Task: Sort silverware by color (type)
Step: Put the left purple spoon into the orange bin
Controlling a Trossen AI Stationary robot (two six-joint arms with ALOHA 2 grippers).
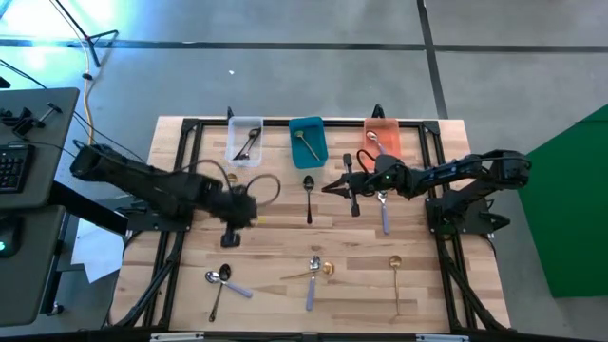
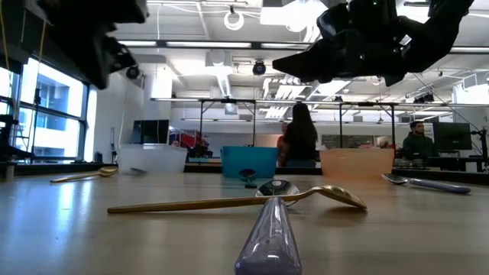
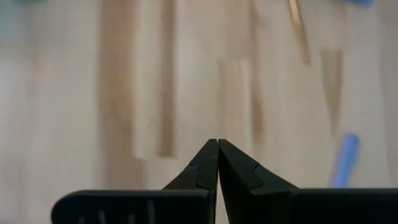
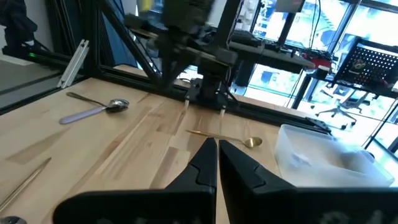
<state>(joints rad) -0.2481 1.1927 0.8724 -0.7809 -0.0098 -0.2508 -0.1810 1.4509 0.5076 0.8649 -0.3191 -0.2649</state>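
On the left I have the left tool (image 1: 249,215) over the wooden surface (image 1: 275,252), its fingers (image 3: 205,168) pinched together on nothing. Below it, near the front left corner, 1 lavender-handled spoon (image 1: 226,281) lies crossed with a dark spoon (image 1: 219,293).

Along the far edge I see 3 bins. The clear bin (image 1: 244,139) holds a dark spoon (image 1: 249,145). The teal bin (image 1: 307,141) holds a gold spoon (image 1: 304,143). The orange bin (image 1: 382,138) holds a silver spoon (image 1: 372,140).

In the middle of the surface, 1 black spoon (image 1: 309,198) lies alone, bowl toward the bins. Nearer the front, a gold spoon (image 1: 309,274) and a lavender-handled spoon (image 1: 312,282) lie crossed; in the low view the same gold spoon (image 2: 237,202) rests over the lavender handle (image 2: 267,233).

The right tool (image 1: 332,188) hangs just right of the black spoon, its fingers (image 4: 211,163) closed tight and holding nothing. Under that arm, another lavender-handled spoon (image 1: 384,213) lies on the surface. Farther front right, 1 long gold spoon (image 1: 395,282) lies by itself.

In the low view, people (image 2: 300,136) show in the room beyond.
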